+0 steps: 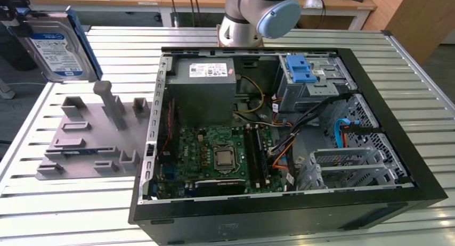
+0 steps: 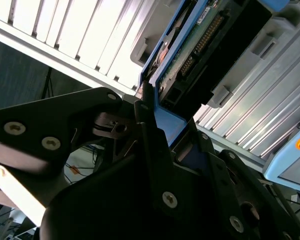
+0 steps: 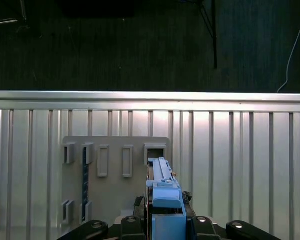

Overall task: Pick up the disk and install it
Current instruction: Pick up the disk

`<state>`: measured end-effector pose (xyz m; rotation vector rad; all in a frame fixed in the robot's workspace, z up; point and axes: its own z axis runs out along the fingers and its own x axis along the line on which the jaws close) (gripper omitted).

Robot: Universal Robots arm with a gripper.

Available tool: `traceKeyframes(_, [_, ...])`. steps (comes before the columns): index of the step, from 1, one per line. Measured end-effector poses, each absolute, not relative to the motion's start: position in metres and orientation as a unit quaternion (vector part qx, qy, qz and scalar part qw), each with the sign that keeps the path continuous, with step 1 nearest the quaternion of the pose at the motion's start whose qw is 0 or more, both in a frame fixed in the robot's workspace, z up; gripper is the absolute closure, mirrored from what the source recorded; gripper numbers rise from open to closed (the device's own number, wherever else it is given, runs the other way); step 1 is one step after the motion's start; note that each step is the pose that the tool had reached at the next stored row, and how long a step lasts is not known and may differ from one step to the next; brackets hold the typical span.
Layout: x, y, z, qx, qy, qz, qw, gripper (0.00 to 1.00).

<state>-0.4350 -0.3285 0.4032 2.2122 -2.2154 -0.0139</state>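
The disk (image 1: 57,43), silver with a white-and-blue label and a blue carrier frame, hangs upright in the air at the exterior view's far upper left, above the table's edge. My gripper (image 1: 16,16) is shut on its upper end there. In the first wrist view the disk (image 3: 162,197) shows edge-on between the black fingers (image 3: 132,225), high above the grey fixture plate (image 3: 115,170). The second wrist view shows the disk's green circuit-board side (image 2: 200,40) and blue carrier (image 2: 167,122) clamped by my gripper (image 2: 155,117).
The open computer case (image 1: 398,150) lies on the slatted metal table (image 1: 71,214), with a grey power supply (image 1: 202,89), a motherboard (image 1: 217,155), a drive cage with a blue latch (image 1: 302,73) and another metal cage (image 1: 348,166). The grey fixture (image 1: 92,134) sits at the case's left. The arm's base (image 1: 256,14) stands behind.
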Motion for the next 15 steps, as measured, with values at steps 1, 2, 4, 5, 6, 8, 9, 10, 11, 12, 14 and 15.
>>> traceKeyframes(1, [-0.435, -0.3284, 0.4042, 0.707, -0.708, -0.004, 0.005, 0.64])
traceKeyframes(2, [-0.435, -0.3284, 0.4054, 0.707, -0.708, -0.004, 0.005, 0.64])
traceKeyframes(4, [-0.435, -0.3284, 0.4081, 0.707, -0.708, -0.004, 0.005, 0.64])
traceKeyframes(5, [-0.435, -0.3284, 0.4095, 0.707, -0.708, -0.004, 0.005, 0.64])
traceKeyframes(6, [-0.435, -0.3284, 0.411, 0.707, -0.708, -0.004, 0.005, 0.64])
traceKeyframes(8, [-0.435, -0.3284, 0.4133, 0.707, -0.708, -0.004, 0.005, 0.64])
traceKeyframes(9, [-0.4351, -0.3285, 0.4139, 0.707, -0.708, -0.005, 0.005, 0.64])
traceKeyframes(10, [-0.435, -0.3284, 0.4139, 0.707, -0.708, -0.005, 0.005, 0.64])
traceKeyframes(11, [-0.435, -0.3284, 0.4139, 0.707, -0.708, -0.005, 0.005, 0.64])
traceKeyframes(12, [-0.435, -0.3284, 0.414, 0.707, -0.708, -0.005, 0.005, 0.64])
traceKeyframes(14, [-0.435, -0.3284, 0.4141, 0.707, -0.708, -0.005, 0.005, 0.64])
traceKeyframes(15, [-0.435, -0.3284, 0.414, 0.707, -0.708, -0.005, 0.005, 0.64])
